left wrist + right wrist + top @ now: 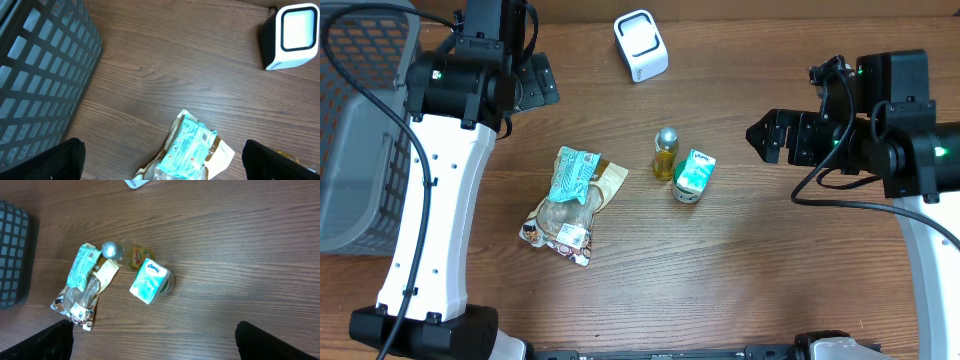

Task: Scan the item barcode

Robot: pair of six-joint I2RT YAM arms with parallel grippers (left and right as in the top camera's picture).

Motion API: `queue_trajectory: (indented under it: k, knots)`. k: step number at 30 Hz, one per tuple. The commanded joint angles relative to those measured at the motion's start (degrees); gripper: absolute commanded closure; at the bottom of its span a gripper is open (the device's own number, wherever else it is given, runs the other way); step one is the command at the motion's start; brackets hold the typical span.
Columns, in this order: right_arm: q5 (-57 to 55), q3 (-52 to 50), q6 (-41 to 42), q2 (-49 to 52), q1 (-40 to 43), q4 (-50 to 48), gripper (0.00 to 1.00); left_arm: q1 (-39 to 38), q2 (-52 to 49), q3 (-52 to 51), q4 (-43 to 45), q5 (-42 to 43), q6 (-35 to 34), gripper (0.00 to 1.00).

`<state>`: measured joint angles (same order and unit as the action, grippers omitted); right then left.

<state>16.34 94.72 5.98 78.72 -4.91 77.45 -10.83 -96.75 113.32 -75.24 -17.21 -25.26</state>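
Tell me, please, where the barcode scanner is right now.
In the overhead view the white barcode scanner stands near the middle of the far edge of the table, beyond the small bottle and the Kleenex pack.

The basket (350,120) is running off the overhead view's left edge, and the left arm (440,200) is covering part of its right rim. The right arm (910,140) is passing out at the right edge.

In the left wrist view, the bottom edge is cutting the bag (192,150) and the right edge is clipping the scanner (292,35). The left gripper (162,167) is showing only dark fingertips (57,162) in the bottom corners.

In the right wrist view, the tissue pack (148,281) is hiding part of the bottle (122,252) and most of a round thing (170,282) beneath it. The bag's print is coming out too small to read.
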Motion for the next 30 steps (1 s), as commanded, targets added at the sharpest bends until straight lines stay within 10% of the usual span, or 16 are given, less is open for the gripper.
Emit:
queue_trajectory:
  k: [1,30]
  knots:
    - [0.5,1.75,-0.44,-0.26,0.15,-0.15,0.0,-0.07,1.27,1.18,0.04,-0.87,0.85,0.0]
    - [11.02,1.73,0.15,-0.24,0.11,-0.07,0.0,-0.07,1.27,1.18,0.04,-0.9,0.85,0.0]
